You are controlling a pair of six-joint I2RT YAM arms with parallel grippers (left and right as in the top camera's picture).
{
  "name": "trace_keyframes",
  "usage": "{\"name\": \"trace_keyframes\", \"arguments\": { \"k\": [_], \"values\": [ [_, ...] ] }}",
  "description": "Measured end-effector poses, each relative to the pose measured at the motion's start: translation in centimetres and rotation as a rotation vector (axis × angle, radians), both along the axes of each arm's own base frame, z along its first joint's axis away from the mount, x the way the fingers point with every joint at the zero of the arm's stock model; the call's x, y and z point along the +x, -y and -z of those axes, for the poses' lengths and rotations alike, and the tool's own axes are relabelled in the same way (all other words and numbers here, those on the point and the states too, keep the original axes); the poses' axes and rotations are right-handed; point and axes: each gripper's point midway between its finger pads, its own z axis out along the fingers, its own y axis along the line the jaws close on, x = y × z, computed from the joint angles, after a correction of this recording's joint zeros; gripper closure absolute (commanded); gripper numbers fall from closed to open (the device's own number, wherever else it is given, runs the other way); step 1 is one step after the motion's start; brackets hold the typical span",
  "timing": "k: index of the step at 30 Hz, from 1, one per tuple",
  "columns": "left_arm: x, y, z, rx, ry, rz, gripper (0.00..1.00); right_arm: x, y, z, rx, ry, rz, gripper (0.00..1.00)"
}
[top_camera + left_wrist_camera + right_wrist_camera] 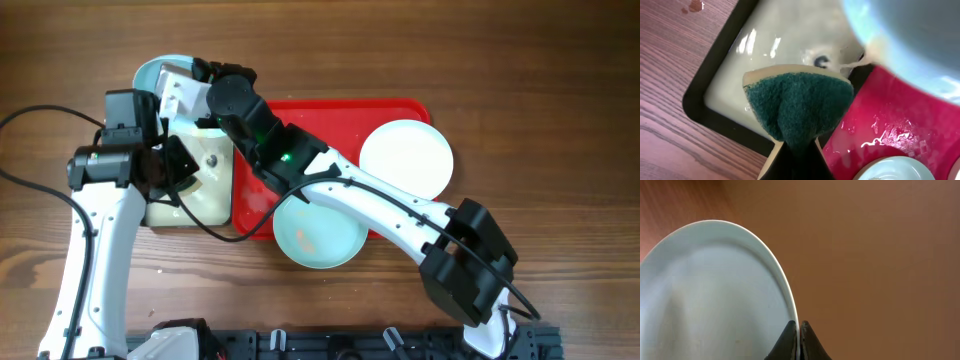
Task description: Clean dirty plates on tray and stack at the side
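My right gripper [197, 72] is shut on the rim of a pale turquoise plate [150, 72] and holds it tilted on edge above the table's far left; in the right wrist view its jaws [798, 326] pinch the plate's rim [715, 290]. My left gripper [188, 160] is shut on a green scouring sponge [797, 102], just below the held plate [910, 40]. The red tray [330, 112] lies at the centre and looks wet [890, 125]. A white plate [405, 158] rests on its right end. A second turquoise plate [318, 235] sits on its front edge.
A smaller black-rimmed tray with a pale inside [205, 195] lies against the red tray's left side, under my left gripper; it also shows in the left wrist view [710, 95]. Bare wooden table surrounds both trays. My right arm reaches across the red tray.
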Motion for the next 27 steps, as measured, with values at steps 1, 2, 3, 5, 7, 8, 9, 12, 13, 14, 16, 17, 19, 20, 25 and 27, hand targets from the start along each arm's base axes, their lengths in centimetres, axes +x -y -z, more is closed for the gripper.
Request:
{"name": "trace_keyframes", "arguments": {
  "k": [1,2,3,5,7,8,9,12,13,14,16,17,19,20,25,27],
  "values": [
    [0.0,0.0,0.0,-0.001,0.000,0.000,0.96,0.1,0.1,-0.3,-0.017,0.026,0.004,0.96],
    [0.0,0.0,0.0,0.000,-0.001,-0.002,0.96,0.2,0.2,-0.6,-0.026,0.049,0.009,0.96],
    [0.0,-0.1,0.0,0.000,0.000,-0.003,0.96,0.3,0.2,-1.0,-0.034,0.069,0.013,0.96],
    [0.0,-0.1,0.0,0.000,0.000,-0.003,0.96,0.5,0.4,-1.4,-0.052,0.101,0.021,0.96],
    [0.0,-0.1,0.0,0.000,0.000,-0.004,0.96,0.6,0.5,-1.5,-0.063,0.112,0.027,0.95],
    [0.0,-0.1,0.0,0.000,0.000,-0.004,0.96,0.6,0.5,-1.5,-0.067,0.116,0.028,0.96],
    [0.0,-0.1,0.0,0.000,0.000,-0.004,0.96,0.6,0.5,-1.5,-0.072,0.119,0.028,0.96],
    [0.0,-0.1,0.0,0.000,-0.001,-0.004,0.96,0.6,0.6,-1.6,-0.076,0.124,0.031,0.96],
    [0.0,-0.1,0.0,0.000,-0.001,-0.004,0.96,0.6,0.6,-1.6,-0.076,0.124,0.031,0.96],
    [0.0,-0.1,0.0,0.000,-0.001,-0.004,0.96,0.6,0.6,-1.6,-0.076,0.124,0.031,0.96],
    [0.0,-0.1,0.0,0.000,-0.001,-0.004,0.96,0.6,0.6,-1.6,-0.076,0.124,0.031,0.96],
    [0.0,-0.1,0.0,0.000,-0.001,-0.004,0.96,0.6,0.6,-1.6,-0.076,0.124,0.031,0.96],
    [0.0,-0.1,0.0,0.000,-0.001,-0.004,0.96,0.6,0.6,-1.5,-0.078,0.123,0.031,0.96],
    [0.0,-0.1,0.0,0.000,-0.001,-0.004,0.96,0.6,0.6,-1.5,-0.078,0.122,0.031,0.96],
    [0.0,-0.1,0.0,0.000,-0.001,-0.004,0.96,0.6,0.6,-1.5,-0.078,0.123,0.031,0.96],
    [0.0,-0.1,0.1,0.000,-0.002,-0.004,0.96,0.6,0.6,-1.5,-0.078,0.122,0.031,0.95]
  ]
}}
